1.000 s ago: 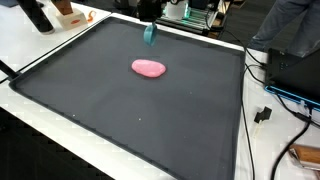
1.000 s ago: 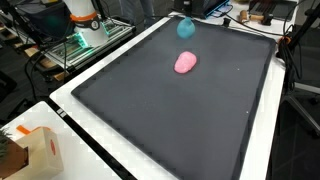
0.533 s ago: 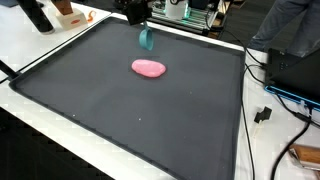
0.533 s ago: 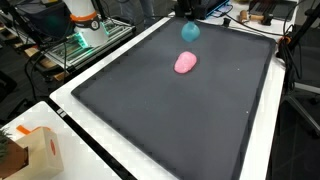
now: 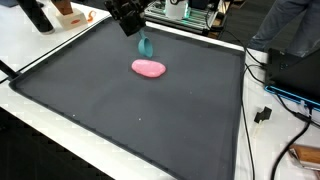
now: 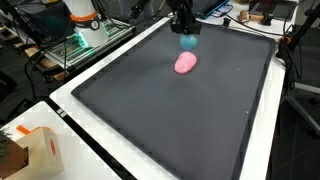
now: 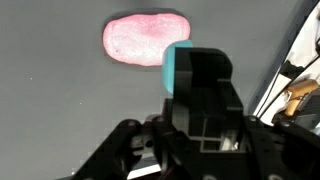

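Shift: Within a second the arm has dropped into both exterior views, carrying its load lower and closer to the pink lump.
Gripper: The black gripper is pinched on a small, rounded teal piece, which hangs from the fingertips. In the wrist view one dark finger covers most of it.
Teal piece: It sits directly under the hand, low over the far part of the black rectangular mat. Its underside does not touch the mat.
Pink lump: A flat, oval pink lump of soft-looking material lies on the mat just beyond the fingertips, near the teal piece but apart from it.
Progress: The teal piece is gripped and brought down beside the lump. It has not been let go, and the lump lies untouched.
Surroundings: The white table frames the mat. An orange-and-white carton sits well away from the hand, at the near corner.
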Robot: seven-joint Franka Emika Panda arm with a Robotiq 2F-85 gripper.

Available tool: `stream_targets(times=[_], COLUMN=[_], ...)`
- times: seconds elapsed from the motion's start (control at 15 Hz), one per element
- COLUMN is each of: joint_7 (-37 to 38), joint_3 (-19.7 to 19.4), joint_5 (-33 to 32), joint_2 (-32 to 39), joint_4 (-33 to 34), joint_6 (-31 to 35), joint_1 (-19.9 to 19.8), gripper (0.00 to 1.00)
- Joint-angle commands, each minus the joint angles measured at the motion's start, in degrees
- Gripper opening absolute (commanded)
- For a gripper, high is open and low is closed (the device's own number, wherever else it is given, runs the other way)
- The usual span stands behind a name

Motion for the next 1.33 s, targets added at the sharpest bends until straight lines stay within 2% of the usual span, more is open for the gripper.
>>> stream_targets(times=[0.0, 0.27, 0.6, 1.27], joint_7=[-9.42, -17.13, -22.85, -25.18], joint_3=[-0.37, -1.11, -1.60, -2.01], joint_5=[7.58, 12.63, 16.73, 21.71], joint_2=[2.01, 4.97, 9.21, 17.97], joint_4=[0.50, 1.33, 3.30, 8.71], joint_6=[-3.89, -7.91, -12.51, -18.96], joint_1=[-2.57, -4.93, -7.08, -9.37], gripper=[0.25, 0.25, 0.25, 0.25])
